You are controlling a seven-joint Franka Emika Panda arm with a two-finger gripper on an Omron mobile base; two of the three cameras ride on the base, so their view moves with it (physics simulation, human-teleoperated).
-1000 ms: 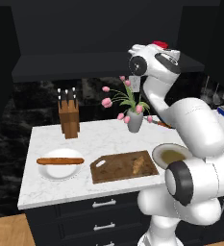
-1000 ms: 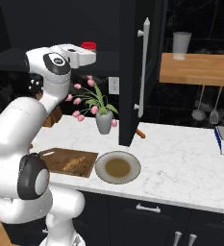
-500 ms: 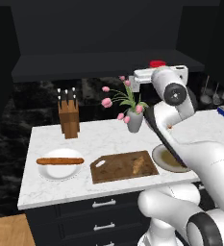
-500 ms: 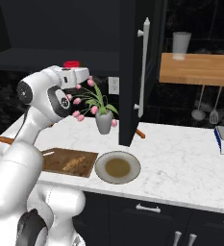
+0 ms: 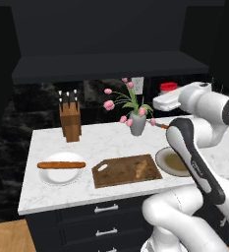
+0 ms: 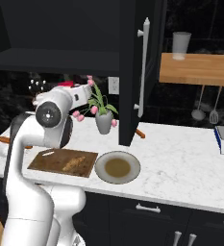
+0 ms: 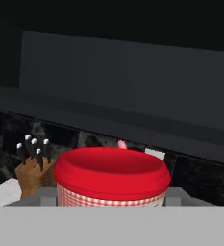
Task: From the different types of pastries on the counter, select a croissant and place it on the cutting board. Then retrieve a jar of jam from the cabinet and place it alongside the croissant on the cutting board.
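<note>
The hand (image 5: 169,102) is clamped on the jar of jam (image 7: 112,177), its jaws set part-way at the jar's width. In the hand view the red lid and the checked band under it sit right between the light grey fingertips (image 7: 45,197), so the jar is carried upright, lid toward the camera. That suits a short squat jar: gripped low on its sides it cannot tip, and it can be set down on its base without turning.

Seen from the left base camera the jar shows just above the hand, in front of the dark backsplash (image 5: 111,44), well above the worktop (image 5: 96,189). Carrying it high looks deliberate, since the vase of pink tulips (image 5: 136,122) stands below and to one side of the hand, and a low path would brush the stems.

The cutting board (image 5: 126,171) lies below the hand and nearer the robot, with the croissant (image 5: 141,168) already resting on the end of the board closest to the hand. So the first half of the task looks done; what remains, by my reading, is to bring the jar down onto a bare part of the board beside the croissant. The round plate (image 5: 172,161), almost directly under the hand, is the likely wrong landing spot. The baguette (image 5: 61,165) on its white plate and the knife block (image 5: 70,117) lie to the left of the board.
</note>
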